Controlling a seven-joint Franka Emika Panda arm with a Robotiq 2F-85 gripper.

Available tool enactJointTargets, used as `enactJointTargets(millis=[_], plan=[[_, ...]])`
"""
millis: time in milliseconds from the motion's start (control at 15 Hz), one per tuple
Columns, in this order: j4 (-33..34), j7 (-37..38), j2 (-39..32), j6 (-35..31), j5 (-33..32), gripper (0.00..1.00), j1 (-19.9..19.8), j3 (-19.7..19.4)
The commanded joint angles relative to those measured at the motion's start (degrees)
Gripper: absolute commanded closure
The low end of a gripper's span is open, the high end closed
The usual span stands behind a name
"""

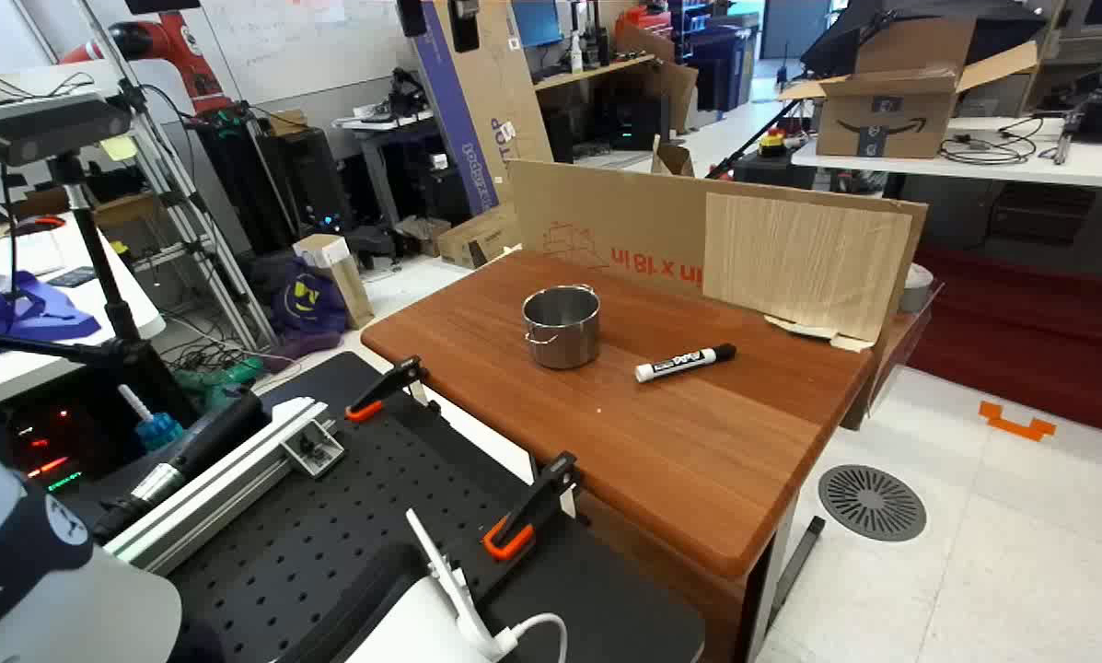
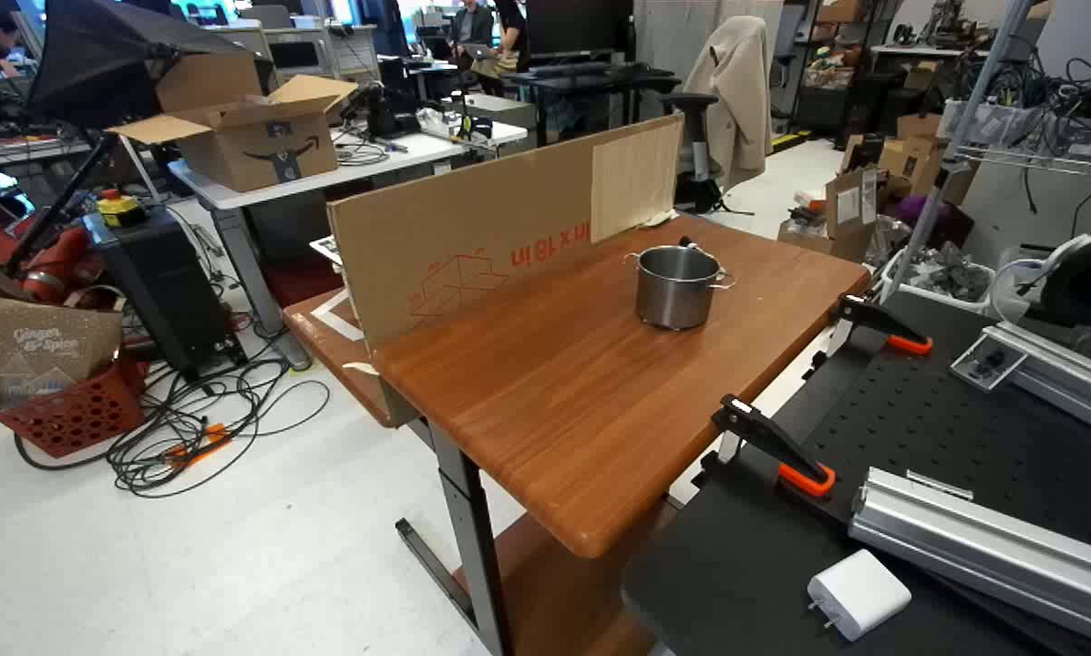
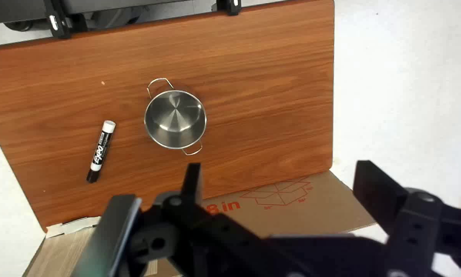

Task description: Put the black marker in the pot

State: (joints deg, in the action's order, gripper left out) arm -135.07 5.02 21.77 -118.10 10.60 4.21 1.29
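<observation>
The black marker (image 1: 686,364) lies on the brown table, with a white end and a white band. It also shows in the wrist view (image 3: 101,151), left of the pot. In an exterior view only its dark cap (image 2: 686,242) shows behind the pot. The grey metal pot (image 1: 564,327) stands upright with two wire handles; it also shows in an exterior view (image 2: 674,301). In the wrist view the pot (image 3: 175,132) is empty inside. My gripper (image 3: 279,173) is open with nothing between its fingers, high above the table. Dark fingertips (image 1: 438,23) show at the top edge of an exterior view.
A cardboard sheet (image 1: 606,207) stands along the table's far edge. Black-and-orange clamps (image 1: 537,506) (image 2: 773,442) grip the near edge beside the black perforated board (image 1: 330,534). The brown table (image 1: 698,460) ends at open floor on its short sides.
</observation>
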Motion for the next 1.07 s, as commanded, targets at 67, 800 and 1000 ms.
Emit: enactJointTargets(millis=[67,800,1000], plan=[[0.4,-0.1,0.0,0.2,0.2,0.00,-0.5,0.4],[0.8,1.0,-1.5,-3.5,0.2,0.00,-1.0,0.6],[2.4,2.1,-6.1,-8.7,0.1,0.00,-2.1,0.1]])
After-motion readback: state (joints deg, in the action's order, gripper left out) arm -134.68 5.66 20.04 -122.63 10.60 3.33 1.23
